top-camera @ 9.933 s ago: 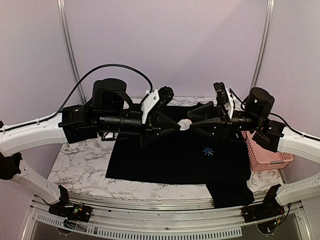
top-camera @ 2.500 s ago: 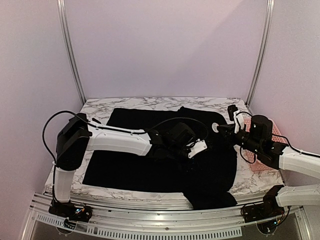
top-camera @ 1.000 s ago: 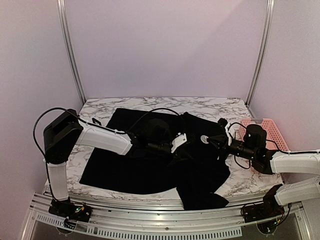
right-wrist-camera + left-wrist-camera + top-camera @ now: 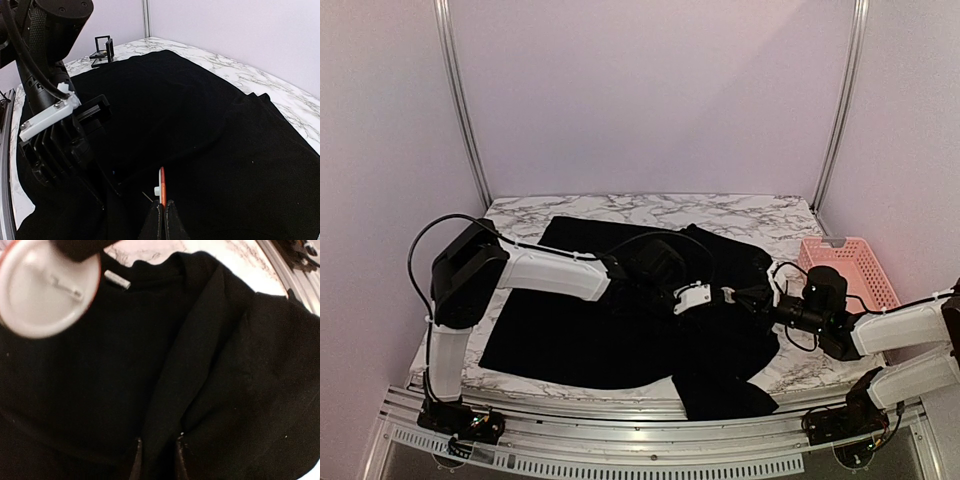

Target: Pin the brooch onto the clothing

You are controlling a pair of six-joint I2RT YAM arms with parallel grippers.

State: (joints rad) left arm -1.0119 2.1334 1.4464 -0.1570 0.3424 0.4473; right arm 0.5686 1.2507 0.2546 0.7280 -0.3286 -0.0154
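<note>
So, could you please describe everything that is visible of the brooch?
The brooch is a round button badge. Its back is plain white with a thin metal pin across it; its rim is orange-red. The front is not visible. The right gripper is shut on its edge and holds it over the black T-shirt. Whether the pin touches the cloth cannot be told.

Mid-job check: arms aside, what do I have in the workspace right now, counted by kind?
black T-shirt: 1
brooch: 1
pink basket: 1
small black frame: 1
Total: 4
</note>
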